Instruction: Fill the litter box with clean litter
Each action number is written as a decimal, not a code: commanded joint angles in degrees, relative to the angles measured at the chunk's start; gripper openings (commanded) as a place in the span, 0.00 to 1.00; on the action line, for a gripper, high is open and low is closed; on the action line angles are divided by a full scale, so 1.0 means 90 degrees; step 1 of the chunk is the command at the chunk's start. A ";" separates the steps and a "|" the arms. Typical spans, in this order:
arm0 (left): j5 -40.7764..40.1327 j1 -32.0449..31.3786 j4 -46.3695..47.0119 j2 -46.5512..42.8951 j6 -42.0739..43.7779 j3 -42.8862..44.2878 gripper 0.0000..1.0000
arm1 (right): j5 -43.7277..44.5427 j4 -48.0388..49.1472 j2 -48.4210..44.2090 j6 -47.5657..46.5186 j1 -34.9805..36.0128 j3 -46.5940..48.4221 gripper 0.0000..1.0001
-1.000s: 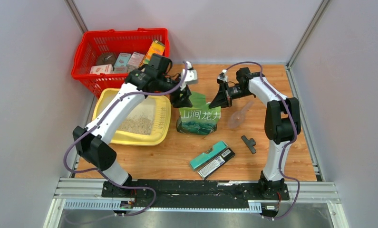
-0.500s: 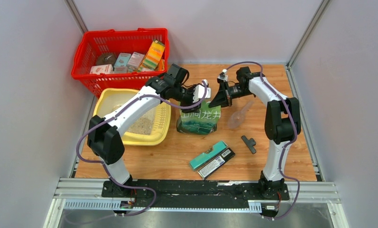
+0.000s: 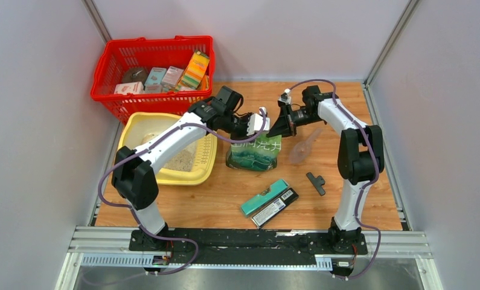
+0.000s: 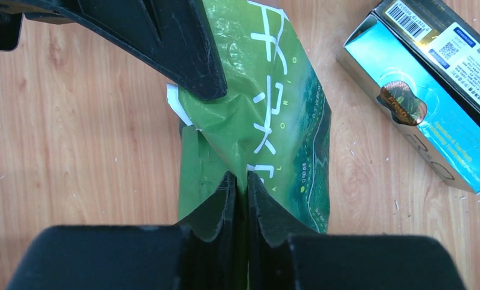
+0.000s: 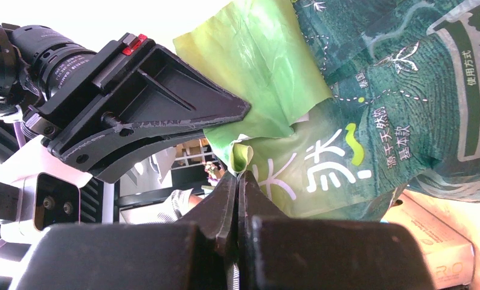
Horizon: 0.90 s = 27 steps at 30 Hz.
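Top external view: on a wooden table, a pale-yellow litter box (image 3: 165,177) sits at the left, in front of a red shopping basket (image 3: 107,75) of groceries. A patch of clean litter (image 3: 180,161), beige and grainy, covers only part of its floor; the rest is bare cream plastic. Just to the right of the litter box stands a green bag (image 3: 253,154) printed with white characters. A second ago the left gripper (image 3: 256,124) hovered by the bag's left shoulder; it has since swung across and now meets the right gripper (image 3: 274,129) over the bag's top, so both arms hold the same crumpled edge. The right arm has hardly moved. A translucent scoop (image 3: 302,150) lies untouched to the right of the bag. Left wrist view: the left gripper (image 4: 240,181) has its two black fingers pressed almost together, a thin fold of green bag (image 4: 279,121) film caught between them. The right gripper's dark finger (image 4: 177,48) presses on the same film just above. A teal box (image 4: 427,118) lies on the wood nearby. Right wrist view: the right gripper (image 5: 238,179) is closed on a small curl of the green bag (image 5: 376,121) film, with the left gripper (image 5: 147,106) right beside it. The litter in the box looks unchanged, so the filling seems paused. With both grippers now pinching the top, the likely step is pulling the mouth open or lifting the bag to pour.
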 commanded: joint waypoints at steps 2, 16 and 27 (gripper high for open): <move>0.0009 0.0045 0.0265 -0.0265 -0.0789 -0.0119 0.09 | -0.1737 -0.0926 -0.0659 0.0133 -0.0188 0.0037 0.00; 0.0137 0.0368 0.3115 -0.1476 -0.3250 -0.2033 0.07 | -0.1737 -0.1562 -0.0542 0.0034 -0.0364 -0.0168 0.00; 0.1160 -0.0101 0.3160 -0.0696 -0.2091 -0.1186 0.33 | -0.1727 -0.1093 -0.0474 0.1002 -0.0315 -0.0568 0.00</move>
